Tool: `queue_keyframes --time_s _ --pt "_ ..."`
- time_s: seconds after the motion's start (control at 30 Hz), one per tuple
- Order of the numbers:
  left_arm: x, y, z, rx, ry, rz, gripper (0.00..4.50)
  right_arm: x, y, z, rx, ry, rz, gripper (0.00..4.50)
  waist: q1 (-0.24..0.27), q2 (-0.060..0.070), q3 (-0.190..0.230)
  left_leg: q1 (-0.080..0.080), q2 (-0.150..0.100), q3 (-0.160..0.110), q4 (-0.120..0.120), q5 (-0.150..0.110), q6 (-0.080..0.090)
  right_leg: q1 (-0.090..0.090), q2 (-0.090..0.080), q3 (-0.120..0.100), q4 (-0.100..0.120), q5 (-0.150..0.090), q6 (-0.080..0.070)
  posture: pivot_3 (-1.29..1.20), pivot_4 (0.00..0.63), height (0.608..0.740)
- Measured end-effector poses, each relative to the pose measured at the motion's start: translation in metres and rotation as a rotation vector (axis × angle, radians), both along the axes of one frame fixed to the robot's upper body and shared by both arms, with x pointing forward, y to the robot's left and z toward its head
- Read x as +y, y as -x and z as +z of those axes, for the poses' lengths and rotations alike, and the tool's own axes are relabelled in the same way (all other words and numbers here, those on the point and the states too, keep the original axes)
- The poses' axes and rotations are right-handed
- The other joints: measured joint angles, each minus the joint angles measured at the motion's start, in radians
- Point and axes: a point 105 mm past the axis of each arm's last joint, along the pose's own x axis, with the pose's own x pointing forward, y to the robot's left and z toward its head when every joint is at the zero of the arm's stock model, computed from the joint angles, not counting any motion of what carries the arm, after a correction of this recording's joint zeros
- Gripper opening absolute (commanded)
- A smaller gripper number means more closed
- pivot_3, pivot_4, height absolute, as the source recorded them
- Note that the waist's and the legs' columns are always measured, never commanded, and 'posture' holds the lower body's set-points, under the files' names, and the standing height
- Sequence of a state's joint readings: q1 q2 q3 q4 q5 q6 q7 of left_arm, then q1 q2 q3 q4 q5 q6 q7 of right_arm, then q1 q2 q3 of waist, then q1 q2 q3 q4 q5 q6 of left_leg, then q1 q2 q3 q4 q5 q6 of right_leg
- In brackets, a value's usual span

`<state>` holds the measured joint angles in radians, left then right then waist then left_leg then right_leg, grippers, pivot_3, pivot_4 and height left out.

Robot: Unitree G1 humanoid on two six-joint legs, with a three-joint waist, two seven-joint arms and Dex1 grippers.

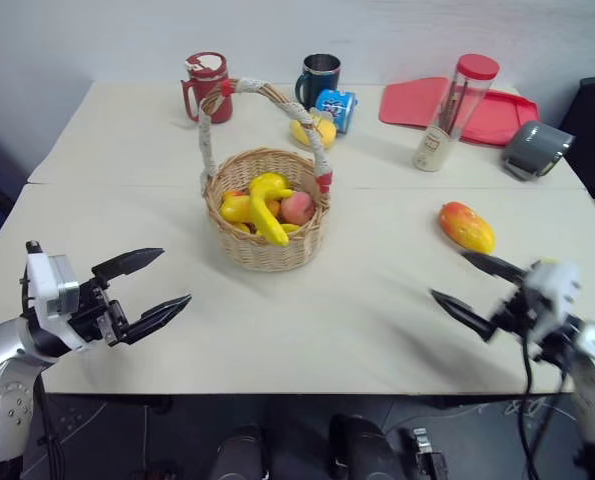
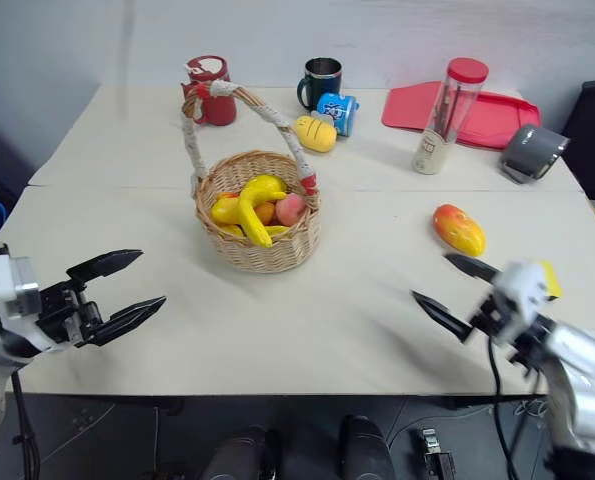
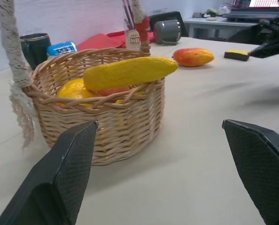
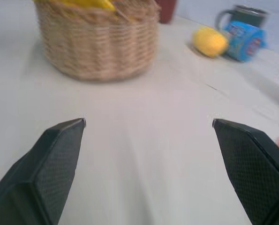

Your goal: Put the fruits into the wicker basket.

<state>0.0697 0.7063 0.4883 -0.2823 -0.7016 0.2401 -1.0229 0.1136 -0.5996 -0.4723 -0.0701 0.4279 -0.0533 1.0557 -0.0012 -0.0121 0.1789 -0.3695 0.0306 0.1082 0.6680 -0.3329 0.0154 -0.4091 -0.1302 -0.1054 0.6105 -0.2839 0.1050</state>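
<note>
Both my grippers empty, jaws spread wide. Left gripper (image 1: 142, 285) hovers over the near left part of the pale beige table (image 1: 357, 300), pointing in toward the middle. Right gripper (image 1: 477, 290) over the near right part, pointing back toward the left one.

Round tan woven wicker basket (image 1: 267, 245) with tall arched cord-wrapped handle sits mid-table, well apart from both grippers. Inside: curved yellow toy banana (image 1: 267, 205) lying on top, its end over the rim, a pink toy peach (image 1: 297, 208) beside it, a yellow-orange piece (image 1: 235, 208) on the other side, partly covered.

One elongated red-to-yellow toy mango (image 1: 466, 227) lies outside on the table, to the right of the basket, just beyond my right gripper, not touching it. Small yellow lemon-like toy (image 1: 313, 131) sits behind the basket, just beside a blue printed can (image 1: 336, 108) lying on its side.

Far edge: red mug (image 1: 206, 86) on the left, dark metal mug (image 1: 319, 78), clear tall bottle with red cap (image 1: 454, 112) standing in front of a flat red tray (image 1: 497, 115), grey cup on its side (image 1: 535, 150) at the far right.
</note>
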Motion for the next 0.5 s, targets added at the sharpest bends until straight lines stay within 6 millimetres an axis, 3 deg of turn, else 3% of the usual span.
queue_keyframes --time_s 0.13,0.23,0.37,0.5 --pt "0.0 -0.001 0.002 0.024 -0.025 -0.04 4.5 -0.045 0.023 -0.025 0.038 0.044 -0.199 4.48 -0.003 0.0 0.0 0.002 0.0 0.001 0.0 0.0 0.0 0.001 -0.001 0.002 0.001 0.0 0.0 0.0 0.15 0.74" --pt "-0.007 -0.002 0.002 0.04 -0.018 -0.08 4.5 -0.064 0.029 -0.033 0.029 0.013 -0.319 4.48 -0.01 0.001 0.0 0.003 0.001 0.001 0.0 0.0 -0.001 0.0 -0.001 0.003 0.002 0.0 -0.001 0.0 0.15 0.74" --pt "-0.013 -0.005 0.009 0.026 -0.01 -0.111 4.5 -0.065 0.002 -0.012 -0.049 -0.015 -0.32 4.48 -0.03 0.003 0.0 0.004 0.001 0.002 0.0 0.001 -0.001 0.0 -0.002 0.004 0.002 0.0 -0.001 0.0 0.15 0.74" --pt "-0.02 -0.008 0.012 0.012 -0.016 -0.139 4.5 -0.064 -0.056 0.021 -0.045 -0.025 -0.267 4.48 -0.036 0.004 0.001 0.004 0.001 0.004 0.0 0.001 -0.002 -0.001 -0.001 0.005 0.004 0.0 -0.001 0.0 0.15 0.74"
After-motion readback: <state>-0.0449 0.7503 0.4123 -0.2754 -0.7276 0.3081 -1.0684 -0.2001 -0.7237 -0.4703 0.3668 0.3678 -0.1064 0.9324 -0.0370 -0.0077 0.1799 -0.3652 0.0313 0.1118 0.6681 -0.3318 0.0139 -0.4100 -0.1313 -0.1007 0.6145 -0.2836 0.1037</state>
